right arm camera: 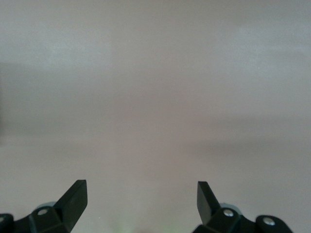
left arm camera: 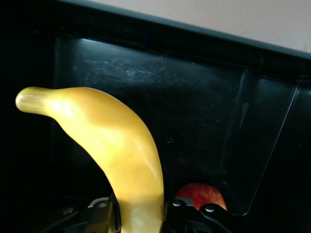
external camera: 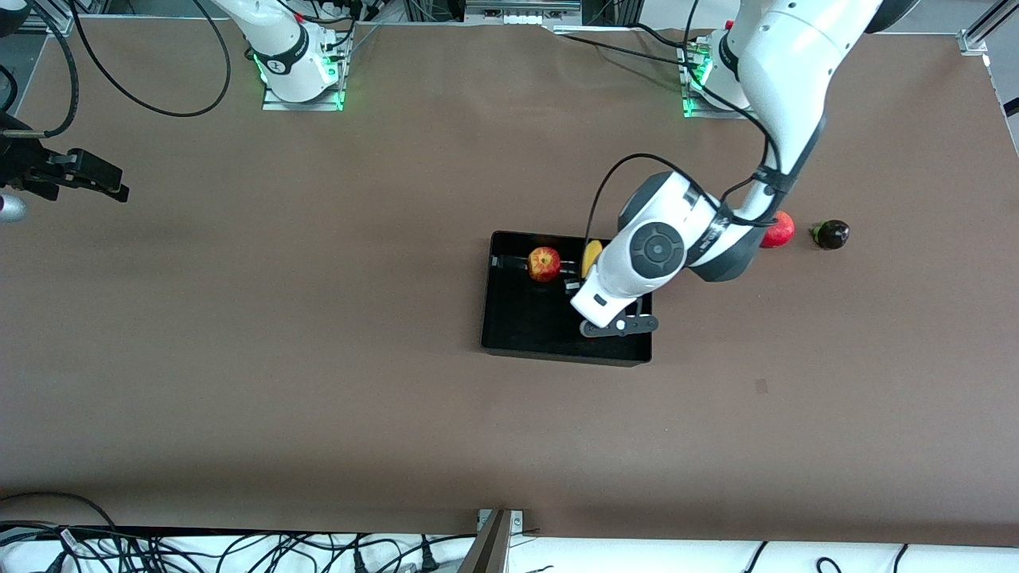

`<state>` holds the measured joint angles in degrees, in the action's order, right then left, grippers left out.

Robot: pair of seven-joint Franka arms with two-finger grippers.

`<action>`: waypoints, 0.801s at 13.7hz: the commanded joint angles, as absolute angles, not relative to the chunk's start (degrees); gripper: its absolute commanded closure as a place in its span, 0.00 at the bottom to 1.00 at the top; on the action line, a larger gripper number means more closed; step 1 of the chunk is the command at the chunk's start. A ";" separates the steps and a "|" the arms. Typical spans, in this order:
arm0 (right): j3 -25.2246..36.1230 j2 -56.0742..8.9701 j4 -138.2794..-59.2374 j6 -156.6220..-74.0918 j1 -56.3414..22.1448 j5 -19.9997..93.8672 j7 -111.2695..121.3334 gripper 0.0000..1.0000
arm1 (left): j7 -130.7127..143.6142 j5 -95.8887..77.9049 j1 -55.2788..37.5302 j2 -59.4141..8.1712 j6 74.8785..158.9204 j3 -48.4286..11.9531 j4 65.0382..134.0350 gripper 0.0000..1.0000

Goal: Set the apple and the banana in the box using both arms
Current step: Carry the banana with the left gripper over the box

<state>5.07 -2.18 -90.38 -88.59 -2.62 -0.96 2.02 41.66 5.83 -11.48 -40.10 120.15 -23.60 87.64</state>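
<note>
The black box [external camera: 525, 322] sits mid-table, and its glossy inner wall [left arm camera: 194, 73] fills the left wrist view. The apple [external camera: 544, 263] lies inside the box by the wall nearest the robot bases, and it also shows in the left wrist view [left arm camera: 201, 193]. My left gripper [external camera: 575, 280] is over the box's inside, shut on the yellow banana [external camera: 591, 256]. In the left wrist view the banana [left arm camera: 116, 145] rises between the fingers of the left gripper [left arm camera: 141, 216]. My right gripper [external camera: 99, 179] is open and empty over bare table at the right arm's end; its wrist view shows the gripper [right arm camera: 141, 199] over bare table only.
A red fruit [external camera: 780, 229], partly hidden by the left arm, and a dark purple fruit [external camera: 831, 234] lie on the table beside the box toward the left arm's end. Cables run along the table edge nearest the front camera.
</note>
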 commanded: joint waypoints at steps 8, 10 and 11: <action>5.80 -2.55 -89.30 -87.71 -3.43 -0.09 2.46 0.00 | 48.78 15.20 -13.10 -48.69 125.77 -23.64 85.34 0.98; 5.80 -2.55 -89.30 -87.71 -3.43 -0.09 2.46 0.00 | 48.78 15.29 -13.01 -48.95 125.77 -23.64 85.43 0.81; 5.80 -2.55 -89.30 -87.71 -3.43 -0.09 2.46 0.00 | 48.78 15.21 -13.01 -48.96 125.77 -23.64 85.43 0.66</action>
